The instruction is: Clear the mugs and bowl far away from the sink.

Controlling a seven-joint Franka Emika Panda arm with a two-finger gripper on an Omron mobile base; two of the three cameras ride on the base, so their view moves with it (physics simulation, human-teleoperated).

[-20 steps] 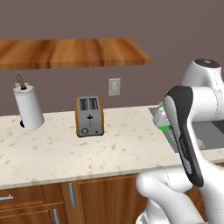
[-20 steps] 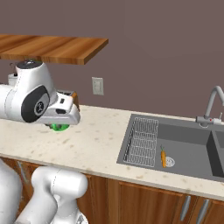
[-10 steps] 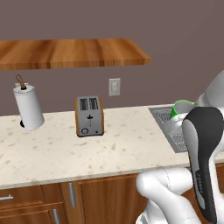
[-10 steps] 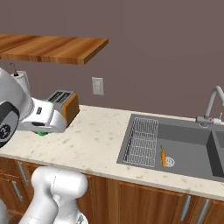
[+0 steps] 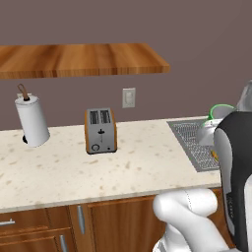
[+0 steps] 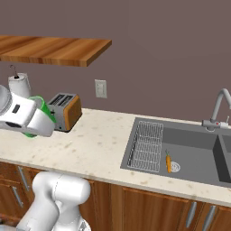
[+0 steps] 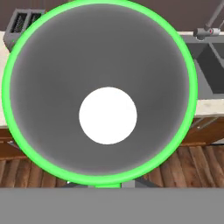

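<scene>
Mug [image 7: 99, 87] sits clamped in the hand [image 6: 34, 119], mouth facing the camera, held in front of the counter [image 6: 90, 149], away from the toaster [image 6: 65, 110]; sink [image 6: 189, 151] lies well apart, rightward.

One mug [image 7: 99, 65], one toaster [image 5: 101, 131], one paper-towel roll [image 5: 31, 120], one carrot [image 6: 168, 162].

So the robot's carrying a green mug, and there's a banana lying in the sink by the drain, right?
Not quite: it is a carrot, orange with a green top, lying in the sink by the drain, as the right base view shows. The gripper does carry a green mug.
</scene>
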